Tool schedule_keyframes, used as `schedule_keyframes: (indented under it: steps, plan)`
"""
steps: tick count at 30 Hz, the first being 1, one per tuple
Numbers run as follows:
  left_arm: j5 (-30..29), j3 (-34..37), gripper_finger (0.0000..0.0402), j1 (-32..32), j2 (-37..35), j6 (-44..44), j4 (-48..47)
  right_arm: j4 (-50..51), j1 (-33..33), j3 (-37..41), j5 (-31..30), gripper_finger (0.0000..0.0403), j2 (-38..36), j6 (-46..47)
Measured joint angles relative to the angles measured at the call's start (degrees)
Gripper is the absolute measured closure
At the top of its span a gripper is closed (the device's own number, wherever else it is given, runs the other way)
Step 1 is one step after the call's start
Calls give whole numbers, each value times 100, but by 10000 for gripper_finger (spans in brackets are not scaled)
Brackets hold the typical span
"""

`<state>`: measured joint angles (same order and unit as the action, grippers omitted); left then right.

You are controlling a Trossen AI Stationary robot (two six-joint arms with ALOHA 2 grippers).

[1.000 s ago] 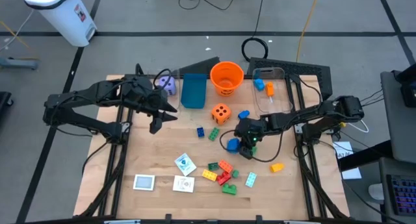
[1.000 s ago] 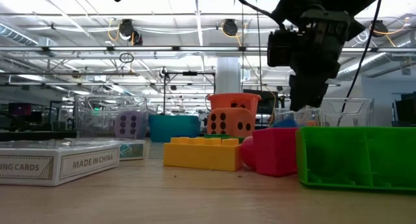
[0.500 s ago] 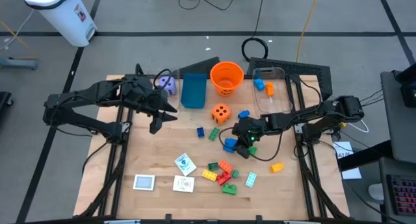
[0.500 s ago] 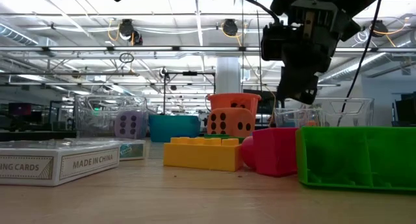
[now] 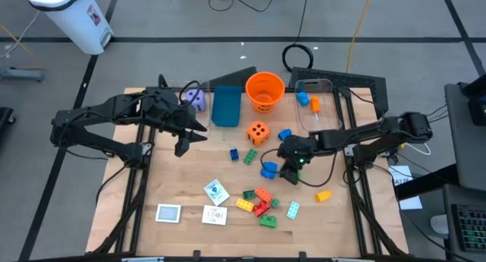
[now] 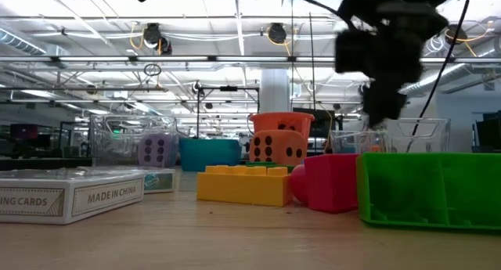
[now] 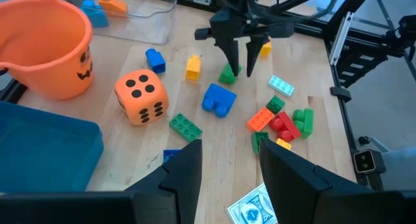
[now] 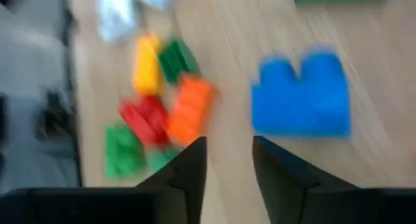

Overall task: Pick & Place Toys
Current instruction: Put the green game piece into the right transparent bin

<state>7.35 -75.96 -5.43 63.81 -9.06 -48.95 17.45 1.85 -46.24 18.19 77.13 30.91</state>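
Nearest the low camera, card box [image 6: 66,193] reading "MADE IN CHINA", both grippers' fingers parted, empty.

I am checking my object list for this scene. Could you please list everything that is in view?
table: 1, wooden, under everything
bucket: 1, orange, far side, middle
teal box: 1, left of the bucket
clear bins: 2, one by the purple die, one right of the bucket, with a blue and an orange brick inside
orange die: 1, below the bucket in the high view
purple die: 1, left of the teal box
bricks: many, of mixed colours, on the table's middle and right
cards: 3, white, left of the brick pile
left gripper: open, empty, above the table's left
right gripper: open, empty, over a green brick
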Motion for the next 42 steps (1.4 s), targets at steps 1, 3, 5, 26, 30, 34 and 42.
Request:
schedule_keyframes:
  steps: [1,3,5,26,30,34,42]
  plan:
    - [0,0,243,1,0,9,0,354,0,2,-12,263,-39,-70]
    - [0,0,243,1,1,40,0,882,-7,2,-81,249,-81,-161]
    - [0,0,243,-1,0,50,0,1287,-13,3,-172,237,-94,-190]
    - [-4,0,243,-1,7,149,254,1273,15,2,-793,207,51,-651]
    - [-4,0,243,-1,7,146,254,1235,15,33,-793,208,65,-659]
    - [-3,0,243,-1,7,144,251,1272,15,139,-792,208,65,-638]
    - [-2,0,243,-1,7,143,249,877,127,461,-767,208,70,-356]
